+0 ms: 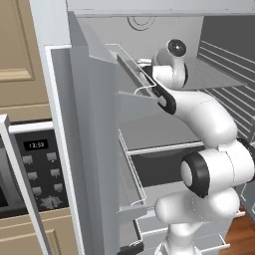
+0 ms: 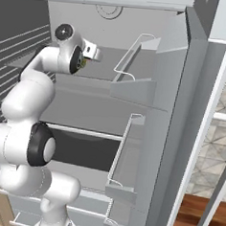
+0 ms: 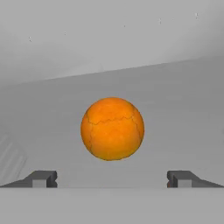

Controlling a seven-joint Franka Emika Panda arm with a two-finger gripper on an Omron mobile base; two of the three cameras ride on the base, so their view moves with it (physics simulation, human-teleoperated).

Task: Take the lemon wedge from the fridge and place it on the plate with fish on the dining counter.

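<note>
Hand view: our gripper (image 3: 112, 179), jaws wide apart, faces the orange-coloured lemon wedge (image 3: 112, 128) on a shelf (image 3: 183, 109) inside the fridge (image 1: 99, 149). We should advance centred, then close evenly around it.

Pale grey fridge (image 1: 94, 149) standing open, door shelves and grey interior exposed, round orange cracked-skin fruit (image 3: 112, 128) on a grey shelf — possibly the lemon wedge — lying alone, untouched
</note>
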